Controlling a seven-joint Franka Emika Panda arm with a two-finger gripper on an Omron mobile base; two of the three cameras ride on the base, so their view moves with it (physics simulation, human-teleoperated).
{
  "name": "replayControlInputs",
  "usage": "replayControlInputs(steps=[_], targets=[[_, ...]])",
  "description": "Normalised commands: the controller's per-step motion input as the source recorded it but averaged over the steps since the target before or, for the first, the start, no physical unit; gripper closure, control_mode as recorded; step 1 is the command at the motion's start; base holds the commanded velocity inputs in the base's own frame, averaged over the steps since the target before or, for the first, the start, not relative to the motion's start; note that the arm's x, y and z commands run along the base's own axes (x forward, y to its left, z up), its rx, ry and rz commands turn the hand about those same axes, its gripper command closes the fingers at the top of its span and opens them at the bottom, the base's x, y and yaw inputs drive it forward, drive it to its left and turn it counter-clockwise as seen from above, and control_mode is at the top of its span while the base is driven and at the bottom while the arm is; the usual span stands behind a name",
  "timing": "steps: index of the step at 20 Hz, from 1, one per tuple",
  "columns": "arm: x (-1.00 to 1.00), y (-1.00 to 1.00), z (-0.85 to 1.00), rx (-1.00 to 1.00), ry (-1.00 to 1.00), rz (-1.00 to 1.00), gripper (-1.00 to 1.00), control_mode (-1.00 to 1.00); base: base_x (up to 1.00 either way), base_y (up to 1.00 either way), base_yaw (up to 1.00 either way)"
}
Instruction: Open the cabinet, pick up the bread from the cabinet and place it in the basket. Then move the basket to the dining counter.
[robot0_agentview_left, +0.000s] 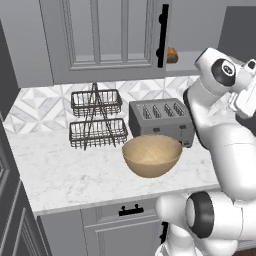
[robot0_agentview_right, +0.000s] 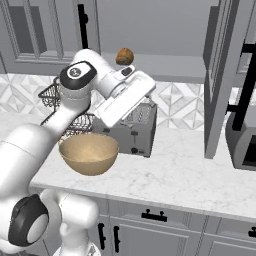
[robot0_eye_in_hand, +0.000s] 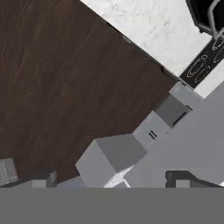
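Fig. legend. Bread (robot0_agentview_right: 124, 56): small golden-brown rounded lump on the grey shelf inside the cabinet (robot0_agentview_left: 107, 35), near the shelf's front edge. It stands slightly taller than wide in the right base view, so its long axis looks roughly upright, tilted a little; too small to say which end points where. Surface matte, darker brown toward the bottom, w/ no clear markings. In the left base view the bread (robot0_agentview_left: 172, 54) shows just past the closed door's edge, beside the black bar handle (robot0_agentview_left: 162, 36).

Basket (robot0_agentview_left: 152, 155): wide, smooth tan bowl, mouth up, on the marble worktop (robot0_agentview_left: 75, 175) just in front of the toaster (robot0_agentview_left: 161, 119); apart from the wire rack (robot0_agentview_left: 97, 120) to its left.

Gripper: the two dark finger tips (robot0_eye_in_hand: 43, 177) sit far apart at the bottom of the hand view, jaws spread wide, nothing between them. The hand view looks down on dark wood floor (robot0_eye_in_hand: 57, 78) and a marble slab corner (robot0_eye_in_hand: 153, 30). Arm's forearm (robot0_agentview_right: 125, 97) passes in front of the toaster, below the bread.
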Motion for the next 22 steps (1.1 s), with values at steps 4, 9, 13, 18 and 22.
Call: replayControlInputs(steps=[4,9,13,18,22], targets=[[0.34,0.61,-1.00,0.64,-0.39,-0.31,-1.00,-1.00,0.00,0.00,0.00],[0.34,0.52,-1.00,0.83,-0.44,-0.31,-1.00,-1.00,0.00,0.00,0.00],[0.53,0.67,-0.78,0.59,-0.58,-0.31,-1.00,-1.00,0.00,0.00,0.00],[0.39,1.00,0.14,0.12,-0.75,-0.22,-1.00,-1.00,0.00,0.00,0.00],[0.22,0.85,0.97,-0.33,-0.56,-0.01,-1.00,-1.00,0.00,0.00,0.00]])
